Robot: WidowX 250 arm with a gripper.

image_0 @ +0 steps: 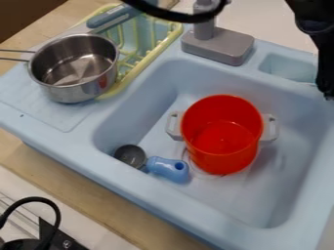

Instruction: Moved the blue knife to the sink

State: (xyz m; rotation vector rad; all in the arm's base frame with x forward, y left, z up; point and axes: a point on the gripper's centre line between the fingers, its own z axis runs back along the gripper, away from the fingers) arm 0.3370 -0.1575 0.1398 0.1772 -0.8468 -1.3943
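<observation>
The gripper (pixel 324 80) is at the right edge, hanging over the sink's back right corner beside the small recess; the edge cuts part of it off. What looks like the blue knife (pixel 111 17) lies across the top of the yellow-green dish rack (pixel 140 63), behind the metal pot and well to the left of the gripper. The light blue sink (pixel 150 97) holds a red pot and a blue-handled ladle.
The red pot (pixel 221 134) with grey handles stands in the basin, with the ladle (pixel 168 169) to its left. A metal pot (pixel 75 68) sits at the rack's left. The grey faucet base (pixel 219 45) rises behind the basin, and a black cable (pixel 176 15) crosses above.
</observation>
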